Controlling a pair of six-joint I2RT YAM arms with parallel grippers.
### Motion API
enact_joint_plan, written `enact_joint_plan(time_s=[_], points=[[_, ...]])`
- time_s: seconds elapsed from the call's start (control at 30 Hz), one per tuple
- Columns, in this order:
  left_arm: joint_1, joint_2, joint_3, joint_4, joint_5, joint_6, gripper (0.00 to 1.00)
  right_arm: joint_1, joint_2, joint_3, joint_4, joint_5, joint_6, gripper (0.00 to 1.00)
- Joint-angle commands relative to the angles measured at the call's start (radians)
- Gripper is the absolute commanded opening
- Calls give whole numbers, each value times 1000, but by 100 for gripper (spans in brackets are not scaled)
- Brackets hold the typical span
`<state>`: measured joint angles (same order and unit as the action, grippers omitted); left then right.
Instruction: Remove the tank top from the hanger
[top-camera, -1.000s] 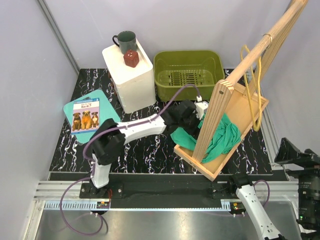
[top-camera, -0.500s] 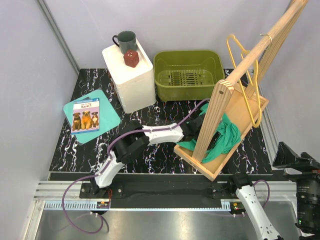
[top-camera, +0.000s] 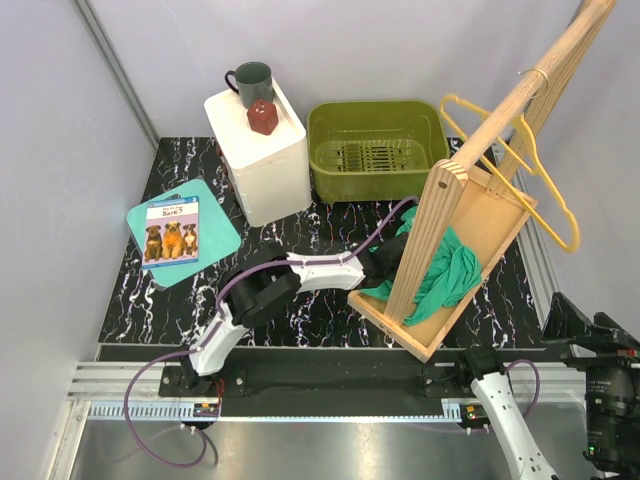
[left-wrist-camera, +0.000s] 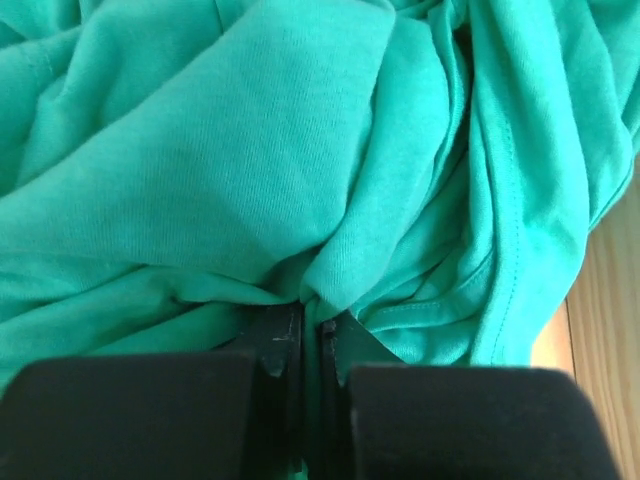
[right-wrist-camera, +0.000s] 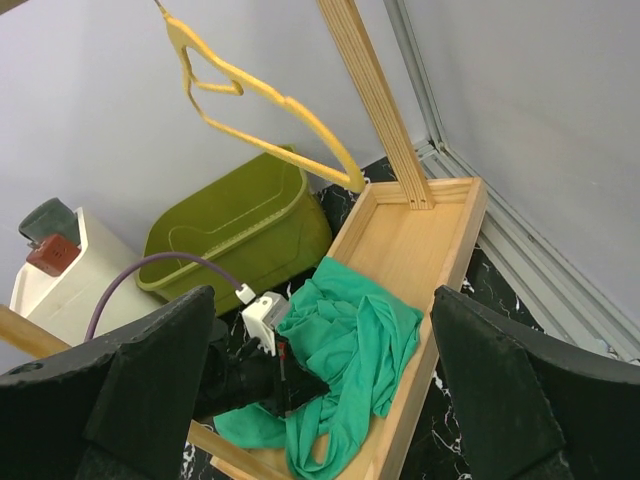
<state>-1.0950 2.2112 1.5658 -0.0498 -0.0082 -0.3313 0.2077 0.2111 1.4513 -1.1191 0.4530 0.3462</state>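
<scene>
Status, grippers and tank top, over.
Left gripper shut on tank top in tray. Right gripper open, empty. Hanger bare on rail. Rack post crowds left arm.

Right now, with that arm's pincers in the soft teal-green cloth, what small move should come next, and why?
Probably lift a little and draw back toward the table. The left gripper is shut on a fold of the teal-green fabric tank top, which lies heaped in the light wooden tray, while the thin yellow hanger hangs bare above, so the garment only needs carrying clear.
</scene>
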Motion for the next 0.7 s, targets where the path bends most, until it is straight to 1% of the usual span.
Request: enact_joint_plan(time_s=[0.0,0.23,0.33,0.6,0.67], points=[[21,-106,-59,18,56,8,0,7,-35,-12,39,7,5,96],[84,-293,-115,-1,206,-37,0,7,-58,-12,39,13,-4,96],[104,-350,-136,-4,235,-58,0,4,-62,-11,38,13,-6,97],[179,-564,-171,-53,218,-86,0,6,-70,1,39,12,-13,97],[207,-603,-165,-68,189,-77,0,6,-69,6,41,12,-15,97]])
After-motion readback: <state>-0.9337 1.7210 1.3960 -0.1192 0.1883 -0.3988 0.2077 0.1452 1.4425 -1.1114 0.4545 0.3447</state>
